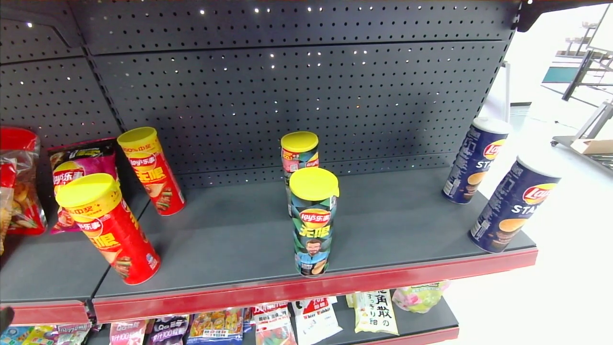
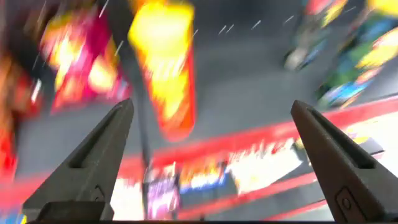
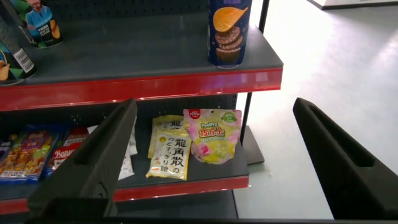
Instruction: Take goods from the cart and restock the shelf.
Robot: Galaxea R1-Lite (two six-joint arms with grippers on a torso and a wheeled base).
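The dark shelf with a red front lip holds chip cans standing upright in pairs. Two red cans stand at the left, two green cans in the middle, and two blue cans at the right end. My left gripper is open and holds nothing, in front of the shelf's left part, where a red can shows blurred. My right gripper is open too, low in front of the shelf's right end, below a blue can and a green can.
Snack bags lean at the shelf's far left. The lower shelf carries several flat snack packets. Bare shelf board lies between the can pairs. Open floor lies to the right of the shelf end.
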